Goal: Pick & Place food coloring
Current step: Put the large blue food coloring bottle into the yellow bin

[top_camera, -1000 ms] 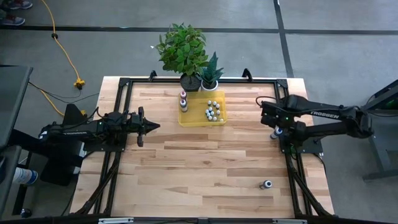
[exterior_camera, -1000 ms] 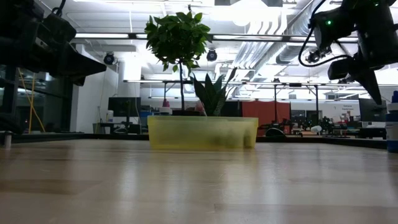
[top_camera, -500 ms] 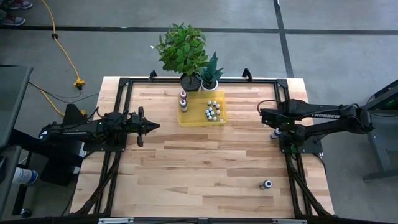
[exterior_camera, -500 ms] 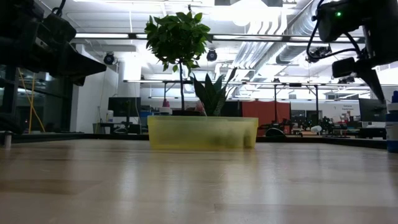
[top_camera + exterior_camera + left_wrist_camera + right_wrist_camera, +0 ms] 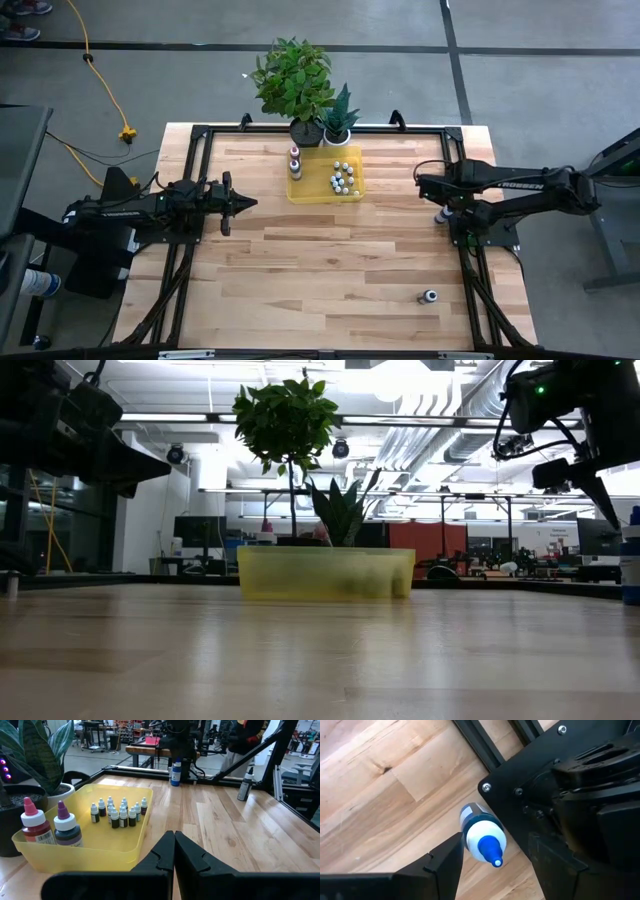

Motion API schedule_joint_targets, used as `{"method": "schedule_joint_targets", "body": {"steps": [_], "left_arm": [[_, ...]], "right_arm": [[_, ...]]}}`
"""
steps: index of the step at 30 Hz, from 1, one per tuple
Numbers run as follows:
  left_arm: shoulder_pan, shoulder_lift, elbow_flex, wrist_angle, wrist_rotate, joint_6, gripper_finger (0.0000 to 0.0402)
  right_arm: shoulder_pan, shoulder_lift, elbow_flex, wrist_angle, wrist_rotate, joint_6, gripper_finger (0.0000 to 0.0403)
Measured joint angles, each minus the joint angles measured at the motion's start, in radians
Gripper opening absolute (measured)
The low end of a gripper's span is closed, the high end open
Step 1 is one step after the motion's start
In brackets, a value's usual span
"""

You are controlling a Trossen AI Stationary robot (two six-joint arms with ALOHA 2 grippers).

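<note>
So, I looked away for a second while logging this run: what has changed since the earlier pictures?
The right claw tilted from slanted to pointing straight down over the upright blue-tipped, white-capped bottle by the table's right edge, fingers open on either side of it, not yet gripping. The left claw stayed shut and parked, and the translucent yellow tray of tiny bottles and the bottle standing near the front stayed put.

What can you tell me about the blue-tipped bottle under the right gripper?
The bottle is small, looks like plastic, and has a blue body, a white cap and a pointed blue tip. It stands upright on the wooden table near the right edge, beside the arm's dark base. The right gripper hangs directly above it with its fingers open on either side of the cap; whether they touch it cannot be told. It stands apart from the yellow tray.
</note>
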Motion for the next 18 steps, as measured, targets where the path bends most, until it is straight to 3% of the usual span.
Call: {"method": "schedule_joint_targets", "body": {"steps": [18], "left_arm": [[0.000, 0.000, 0.000, 0.000, 0.001, 0.000, 0.0000]], "right_arm": [[-0.032, 0.083, -0.001, 0.005, 0.007, 0.013, 0.0209]]}}
